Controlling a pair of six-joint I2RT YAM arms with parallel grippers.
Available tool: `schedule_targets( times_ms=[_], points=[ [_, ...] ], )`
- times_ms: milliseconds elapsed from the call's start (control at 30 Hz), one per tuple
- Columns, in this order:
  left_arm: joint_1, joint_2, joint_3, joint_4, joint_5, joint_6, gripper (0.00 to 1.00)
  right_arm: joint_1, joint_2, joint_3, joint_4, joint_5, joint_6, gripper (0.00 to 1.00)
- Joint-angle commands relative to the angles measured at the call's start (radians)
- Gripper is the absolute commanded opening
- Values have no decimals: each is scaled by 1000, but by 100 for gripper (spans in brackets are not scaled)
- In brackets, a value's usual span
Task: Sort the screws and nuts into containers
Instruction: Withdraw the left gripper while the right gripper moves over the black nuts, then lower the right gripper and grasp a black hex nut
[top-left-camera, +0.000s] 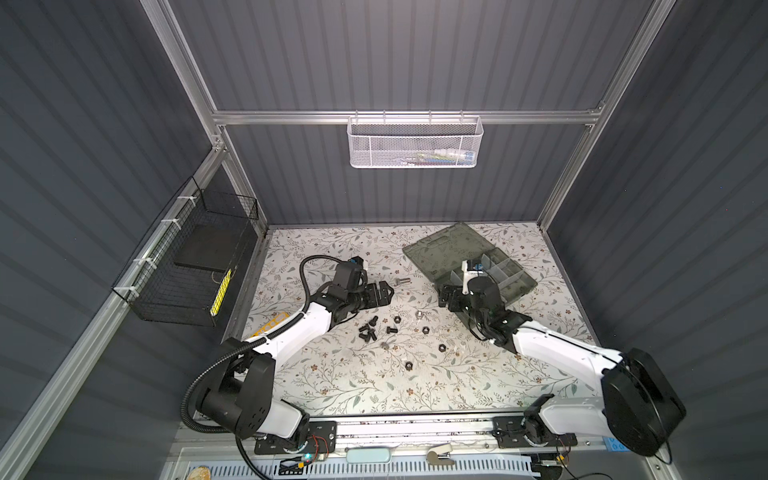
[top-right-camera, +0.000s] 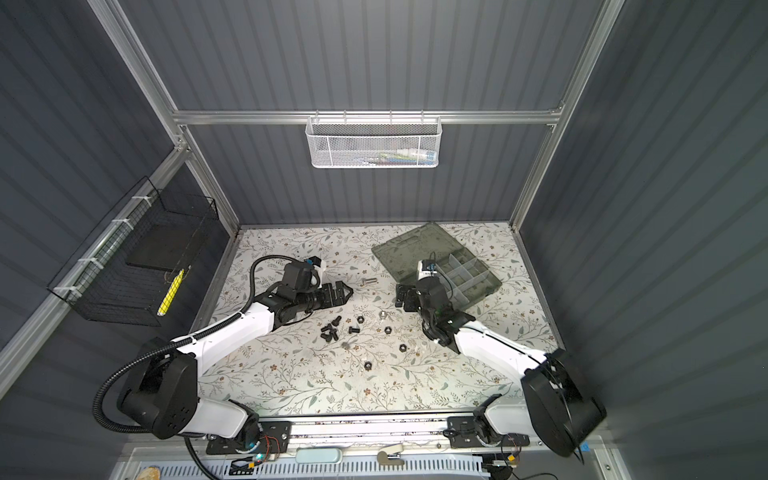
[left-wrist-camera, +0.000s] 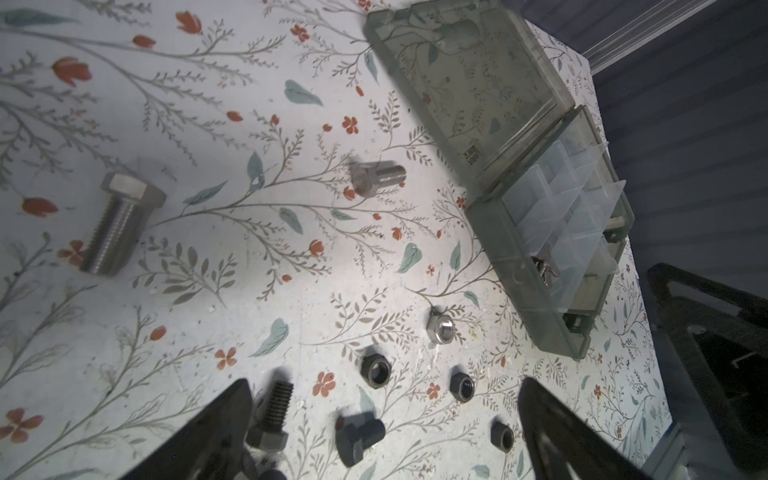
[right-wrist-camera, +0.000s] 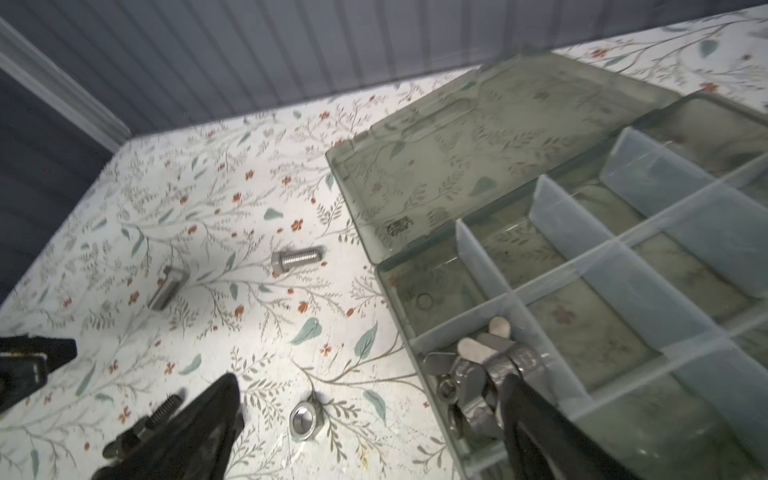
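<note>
Lowest in a top view, we see black hexagonal metal nuts (top-left-camera: 409, 365) scattered on the floral-patterned table (top-left-camera: 332, 395), with a cluster of short black screws (top-left-camera: 368, 330) left of centre. Above them, the left gripper (top-left-camera: 388, 292) has its fingers spread wide and holds nothing. The right gripper (top-left-camera: 445, 297) is likewise parted, at the corner of the translucent grey-green plastic organizer case (top-left-camera: 524, 286). A silver bolt (top-left-camera: 402, 282) lies between the grippers. One compartment (right-wrist-camera: 457, 322) holds silver metal pieces (right-wrist-camera: 478, 365).

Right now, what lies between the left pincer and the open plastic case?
One silver bolt lies between the left pincer and the case, touching neither. Both top views show it.
</note>
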Motion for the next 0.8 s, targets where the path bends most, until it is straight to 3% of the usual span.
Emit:
schedule_targets(
  times_ms=[0,167,433,767],
  points=[
    [53,-72,-72,90,89,-20,100,26,89,83,-104,-64,-48,92],
    [131,-131,-159,116,124,24,100,60,235,203,-226,-78,-76,87],
    [146,-66,-207,199,178,123,100,75,337,292,-337,-134,-80,86],
    [147,51,-252,400,231,104,100,77,362,239,-375,-186,7,80]
  ],
)
